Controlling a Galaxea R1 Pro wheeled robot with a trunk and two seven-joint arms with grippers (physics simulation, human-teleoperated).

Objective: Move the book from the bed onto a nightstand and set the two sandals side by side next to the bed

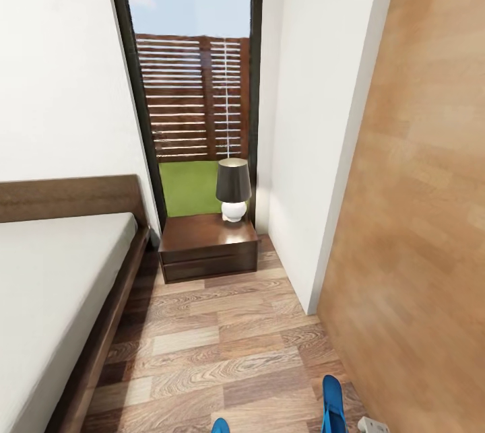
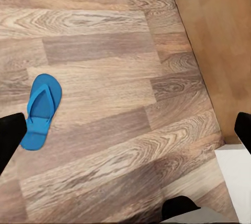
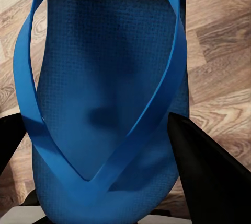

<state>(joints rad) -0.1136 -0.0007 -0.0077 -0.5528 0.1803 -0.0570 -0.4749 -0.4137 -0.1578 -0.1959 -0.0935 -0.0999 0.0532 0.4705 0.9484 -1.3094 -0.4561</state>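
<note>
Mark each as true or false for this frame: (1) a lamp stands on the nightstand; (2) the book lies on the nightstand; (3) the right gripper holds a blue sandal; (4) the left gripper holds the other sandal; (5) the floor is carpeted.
1. A lamp stands on the nightstand. True.
2. The book lies on the nightstand. False: its top carries just the lamp.
3. The right gripper holds a blue sandal. True: the fingers sit on either side of it.
4. The left gripper holds the other sandal. False: it is open, and that sandal lies flat on the floor.
5. The floor is carpeted. False: it is wood plank.
</note>
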